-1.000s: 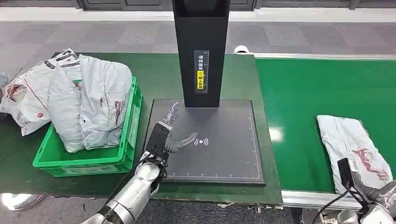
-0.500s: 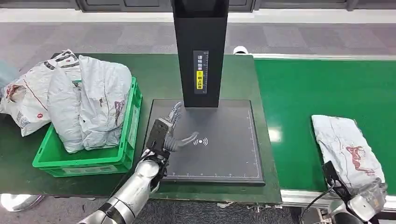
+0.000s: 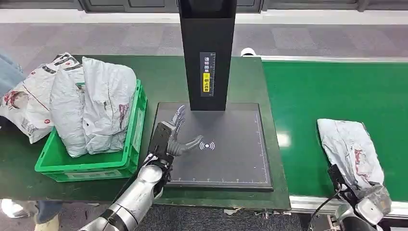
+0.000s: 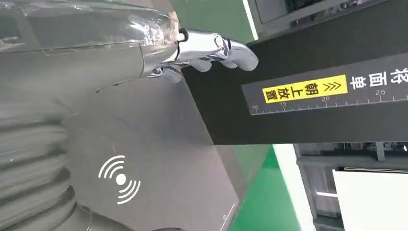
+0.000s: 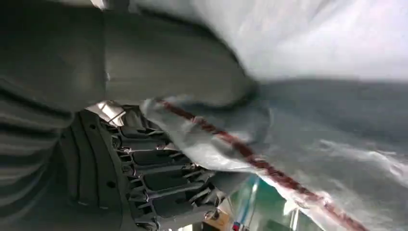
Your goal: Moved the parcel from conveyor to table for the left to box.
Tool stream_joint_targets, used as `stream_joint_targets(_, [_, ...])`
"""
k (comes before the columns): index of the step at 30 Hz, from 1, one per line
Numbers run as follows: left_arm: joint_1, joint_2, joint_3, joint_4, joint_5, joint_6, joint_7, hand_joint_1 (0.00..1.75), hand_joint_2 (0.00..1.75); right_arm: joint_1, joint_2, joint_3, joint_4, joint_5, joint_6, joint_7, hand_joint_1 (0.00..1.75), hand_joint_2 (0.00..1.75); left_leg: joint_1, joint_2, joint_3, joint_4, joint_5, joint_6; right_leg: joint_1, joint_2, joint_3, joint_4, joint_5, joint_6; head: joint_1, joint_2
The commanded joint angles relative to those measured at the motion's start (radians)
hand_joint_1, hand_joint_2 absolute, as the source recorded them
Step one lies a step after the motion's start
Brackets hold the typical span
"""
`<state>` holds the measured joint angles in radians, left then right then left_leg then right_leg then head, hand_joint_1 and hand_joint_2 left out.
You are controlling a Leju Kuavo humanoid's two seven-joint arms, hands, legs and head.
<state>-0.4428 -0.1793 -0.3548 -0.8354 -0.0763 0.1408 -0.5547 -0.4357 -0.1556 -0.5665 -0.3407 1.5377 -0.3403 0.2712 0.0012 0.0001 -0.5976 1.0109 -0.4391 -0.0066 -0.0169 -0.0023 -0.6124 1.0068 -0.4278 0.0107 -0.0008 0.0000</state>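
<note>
already gripping the parcel with the right hand, down at the near end of the bag; seen close in the right wrist view as grey film with a red streak bunched between thumb and dark fingers. parcel lying flat on the green conveyor, near its front edge, well apart from the table. probably grasped at the near end because that part lies closest to the arm, leaving the rest of the bag free to trail.

left hand released, fingers spread, holding nothing, hovering over or resting on the near left part of the black scanner pad; contact hard to judge. likely parked there to receive the parcel and pass it to the green crate just beside the pad.

crate heaped with grey bags, one more bag lying outside it on the table. black post standing at the back of the pad, worth clearing on any swing across. metal rail along the belt's near edge also in the path. part of a person's clothing at the far left edge.
</note>
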Motion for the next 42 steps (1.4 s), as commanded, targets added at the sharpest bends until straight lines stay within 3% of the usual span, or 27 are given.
stream_joint_targets(1, [-0.007,0.021,0.024,0.012,-0.001,0.000,0.006,0.00,1.75,-0.007,-0.002,0.070,0.060,-0.010,0.005,-0.003,1.75,1.75,0.001,0.001,0.001,-0.001,-0.001,-0.001,0.001,0.001,0.002,-0.001,0.000,-0.001,0.000,0.000])
stream_joint_targets(6, [-0.002,0.022,0.022,0.003,0.000,0.000,0.007,0.00,1.75,0.000,-0.002,0.071,0.052,-0.019,-0.005,-0.012,1.75,1.75,0.001,0.001,0.002,-0.002,-0.001,-0.001,0.001,0.001,0.002,-0.002,-0.001,-0.001,0.000,0.000])
stream_joint_targets(12, [0.039,0.033,0.038,-0.049,0.000,0.031,0.018,0.00,1.75,-0.031,0.040,0.103,-0.032,-0.122,-0.282,-0.215,1.75,1.75,0.001,0.003,0.001,-0.001,-0.001,-0.001,0.001,0.002,0.001,-0.002,0.000,-0.001,0.000,0.000])
stream_joint_targets(13, [0.049,0.033,0.045,-0.063,-0.005,0.037,0.024,0.00,1.75,-0.038,0.057,0.120,-0.091,-0.196,-0.351,-0.302,1.75,1.75,0.001,0.004,0.002,-0.002,-0.001,-0.001,0.001,0.003,0.002,-0.003,0.000,-0.001,0.000,0.000])
stream_joint_targets(16, [0.049,0.030,0.059,-0.064,-0.014,0.043,0.028,0.00,1.75,0.035,0.107,0.164,-0.467,-0.378,-0.358,-0.472,1.75,1.75,0.000,0.006,-0.002,0.000,-0.001,-0.001,0.000,0.005,-0.003,0.000,0.000,-0.001,0.000,0.000])
stream_joint_targets(19, [0.037,0.023,0.070,-0.044,-0.017,0.042,0.023,0.00,1.75,0.099,0.077,0.284,-0.653,-0.488,-0.358,-0.442,1.75,1.75,-0.001,0.003,-0.002,-0.001,-0.001,-0.001,-0.001,0.003,-0.003,0.000,-0.001,-0.002,0.000,0.000])
stream_joint_targets(22, [0.035,0.022,0.071,-0.042,-0.018,0.041,0.021,0.00,1.75,0.108,0.067,0.303,-0.659,-0.500,-0.358,-0.424,1.75,1.75,0.000,-0.003,-0.003,0.000,0.000,-0.001,0.000,-0.002,-0.003,0.000,-0.001,-0.001,0.000,0.000])
stream_joint_targets(27, [0.036,0.022,0.071,-0.043,-0.018,0.041,0.021,0.00,1.75,0.114,0.068,0.296,-0.661,-0.504,-0.358,-0.431,1.75,1.75,0.000,-0.002,-0.002,-0.001,0.000,-0.001,0.000,-0.001,-0.001,-0.001,-0.001,-0.001,0.000,0.000])
stream_joint_targets(30, [0.036,0.013,0.080,-0.030,-0.025,0.051,0.017,0.00,1.75,0.132,0.131,0.203,-0.773,-0.516,-0.358,-0.582,1.75,1.75,0.000,-0.002,-0.003,-0.001,0.000,-0.001,0.000,-0.001,-0.002,0.000,-0.001,-0.001,0.000,0.000])
stream_joint_targets(34, [0.014,-0.002,0.097,0.030,-0.028,0.060,-0.006,0.00,1.75,0.180,0.141,0.287,-0.895,-0.507,-0.358,-0.540,1.75,1.75,0.000,-0.001,-0.002,-0.001,-0.001,-0.001,0.000,-0.001,-0.001,-0.001,-0.001,-0.002,0.000,0.000])
stream_joint_targets(38, [-0.003,0.001,0.108,0.049,-0.031,0.060,-0.024,0.00,1.75,0.205,0.131,0.507,-0.844,-0.479,-0.317,-0.453,1.75,1.75,0.001,-0.002,-0.001,-0.001,0.000,-0.001,0.001,-0.002,-0.001,-0.001,-0.001,-0.002,0.000,0.000])
stream_joint_targets(40, [-0.013,0.004,0.110,0.051,-0.032,0.052,-0.025,0.00,1.75,0.201,0.176,0.621,-0.789,-0.413,-0.256,-0.393,1.75,1.75,0.001,0.000,-0.001,-0.002,-0.001,-0.001,0.002,0.000,0.000,-0.002,0.000,-0.002,0.000,0.000])
stream_joint_targets(42, [-0.013,0.004,0.110,0.051,-0.032,0.052,-0.025,0.00,1.75,0.201,0.176,0.621,-0.789,-0.413,-0.256,-0.393,1.75,1.75,0.002,0.003,-0.001,-0.002,-0.001,-0.001,0.002,0.003,-0.001,-0.002,0.000,-0.002,0.000,0.000])
